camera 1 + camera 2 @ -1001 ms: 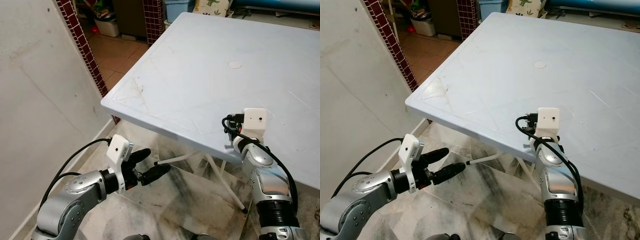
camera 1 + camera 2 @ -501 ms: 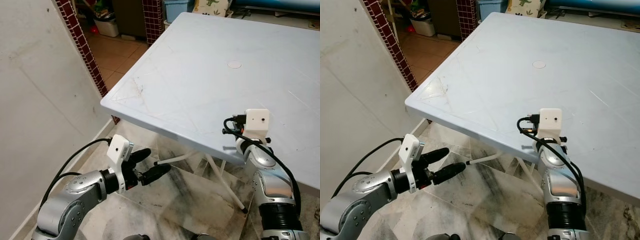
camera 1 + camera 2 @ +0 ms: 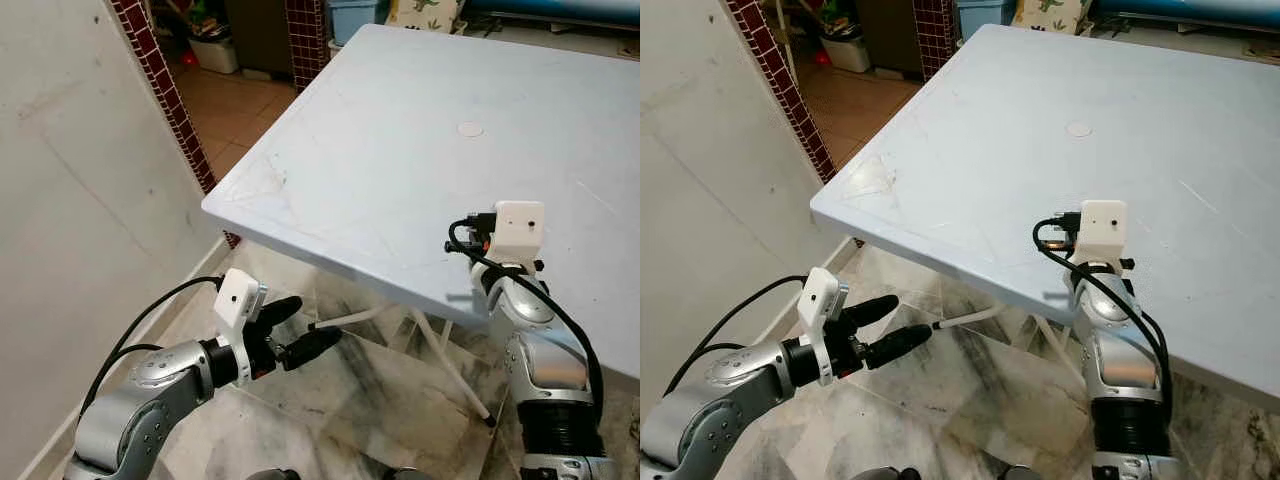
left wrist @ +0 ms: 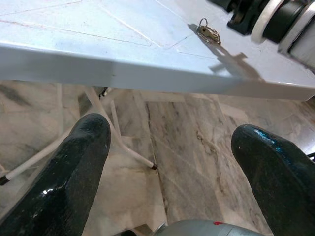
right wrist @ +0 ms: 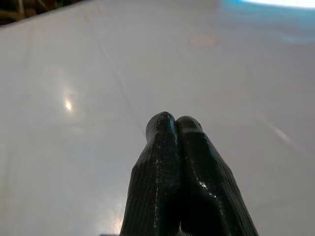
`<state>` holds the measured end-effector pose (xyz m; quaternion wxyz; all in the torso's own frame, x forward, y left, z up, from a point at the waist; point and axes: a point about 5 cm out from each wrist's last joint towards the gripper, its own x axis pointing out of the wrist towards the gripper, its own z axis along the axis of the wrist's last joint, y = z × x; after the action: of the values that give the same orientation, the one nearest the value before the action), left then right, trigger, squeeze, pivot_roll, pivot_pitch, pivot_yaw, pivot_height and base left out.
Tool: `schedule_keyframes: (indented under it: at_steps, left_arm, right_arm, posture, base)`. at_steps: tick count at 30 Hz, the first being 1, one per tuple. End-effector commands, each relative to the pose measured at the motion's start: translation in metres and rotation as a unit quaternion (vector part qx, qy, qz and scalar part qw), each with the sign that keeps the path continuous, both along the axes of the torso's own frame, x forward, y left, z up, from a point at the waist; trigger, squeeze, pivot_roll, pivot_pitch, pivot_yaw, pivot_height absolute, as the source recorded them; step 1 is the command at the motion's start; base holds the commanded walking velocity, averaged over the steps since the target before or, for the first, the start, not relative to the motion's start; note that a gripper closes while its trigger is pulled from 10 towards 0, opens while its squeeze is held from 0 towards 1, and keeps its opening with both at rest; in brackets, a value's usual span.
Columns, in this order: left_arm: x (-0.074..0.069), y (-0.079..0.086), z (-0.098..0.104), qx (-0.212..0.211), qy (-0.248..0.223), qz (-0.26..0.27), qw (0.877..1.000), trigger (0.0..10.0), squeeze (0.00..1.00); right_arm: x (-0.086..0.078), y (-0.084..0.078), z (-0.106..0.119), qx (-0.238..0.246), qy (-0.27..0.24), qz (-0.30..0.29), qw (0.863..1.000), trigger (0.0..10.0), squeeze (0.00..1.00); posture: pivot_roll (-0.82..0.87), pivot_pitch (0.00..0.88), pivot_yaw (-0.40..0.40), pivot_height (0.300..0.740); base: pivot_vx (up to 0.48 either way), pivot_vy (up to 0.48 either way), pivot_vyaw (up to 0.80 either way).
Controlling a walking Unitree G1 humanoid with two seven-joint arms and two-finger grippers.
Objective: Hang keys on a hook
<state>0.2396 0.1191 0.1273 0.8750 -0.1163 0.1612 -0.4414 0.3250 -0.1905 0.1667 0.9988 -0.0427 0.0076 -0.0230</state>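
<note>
Keys (image 4: 208,33) lie on the worktop (image 3: 400,150) near its edge; right end effector (image 5: 184,162) hovers clenched and empty above, left end effector (image 3: 300,335) released below.

– Where are the keys (image 4: 208,33)?
– On the table (image 3: 400,150), near its front edge, just beside the right gripper (image 5: 174,128).
– And the left gripper (image 3: 300,330)?
– Lower left, below the table's corner, over the floor (image 3: 370,400).
</note>
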Motion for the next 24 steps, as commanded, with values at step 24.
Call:
schedule_keyframes:
  at_steps: [24]
  left_arm:
    - [0.002,0.003,-0.001,0.006,-0.001,0.008,1.0,10.0,0.0]
  right_arm:
    - [-0.049,-0.01,-0.04,-0.032,0.073,0.03,0.996,10.0,1.0]
  posture:
    - [-0.02,0.127,0.101,0.74]
  base:
    - [0.0,0.0,0.0]
